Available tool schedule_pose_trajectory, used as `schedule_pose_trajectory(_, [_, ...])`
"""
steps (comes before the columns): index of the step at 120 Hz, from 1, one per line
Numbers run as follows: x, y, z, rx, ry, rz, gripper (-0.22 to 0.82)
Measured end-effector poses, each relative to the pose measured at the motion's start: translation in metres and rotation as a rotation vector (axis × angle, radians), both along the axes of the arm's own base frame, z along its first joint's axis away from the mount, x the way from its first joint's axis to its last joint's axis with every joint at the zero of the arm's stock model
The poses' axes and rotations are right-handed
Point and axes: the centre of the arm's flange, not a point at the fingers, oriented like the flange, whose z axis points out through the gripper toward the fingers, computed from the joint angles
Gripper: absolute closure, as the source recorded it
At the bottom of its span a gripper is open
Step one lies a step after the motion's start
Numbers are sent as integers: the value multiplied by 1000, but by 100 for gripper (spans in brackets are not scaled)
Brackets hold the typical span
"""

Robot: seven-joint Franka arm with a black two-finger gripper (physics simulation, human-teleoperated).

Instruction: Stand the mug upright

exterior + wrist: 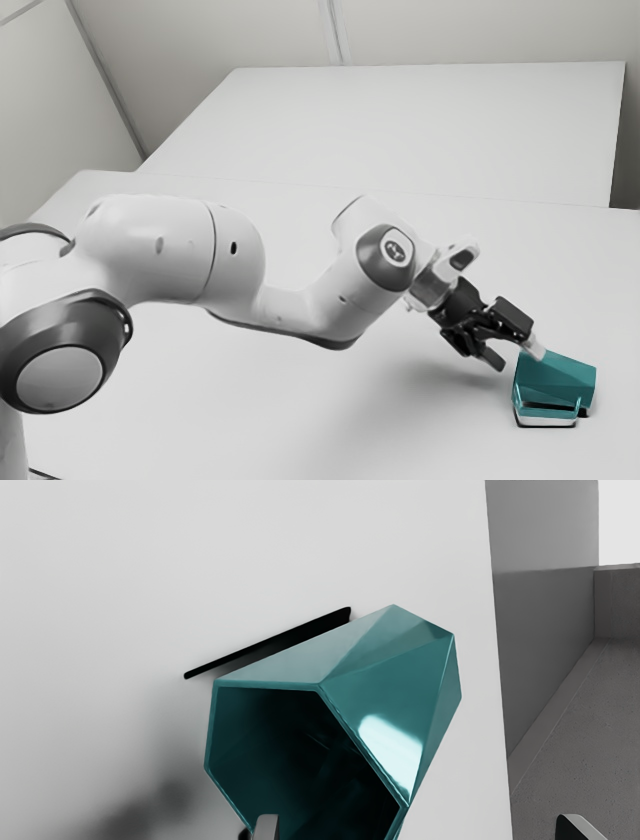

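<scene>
The glossy teal, faceted mug (558, 378) lies on its side on the pale grey tabletop (300, 410), at the exterior view's lower right. Beside it, the black two-finger tool (517, 357) stands open, one fingertip (266, 827) overlapping the mug's dark mouth in the wrist view; whether they touch, I cannot tell.
</scene>
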Motion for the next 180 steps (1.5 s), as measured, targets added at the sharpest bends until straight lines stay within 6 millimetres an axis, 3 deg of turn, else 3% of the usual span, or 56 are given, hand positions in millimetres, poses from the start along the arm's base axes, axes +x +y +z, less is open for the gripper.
schedule_pose_trajectory(50, [-4,-16,-25,-67,24,28,0])
schedule_pose_trajectory(111, [-7,-24,-32,-125,12,37,1])
schedule_pose_trajectory(180, [-14,-30,-34,-160,11,33,33])
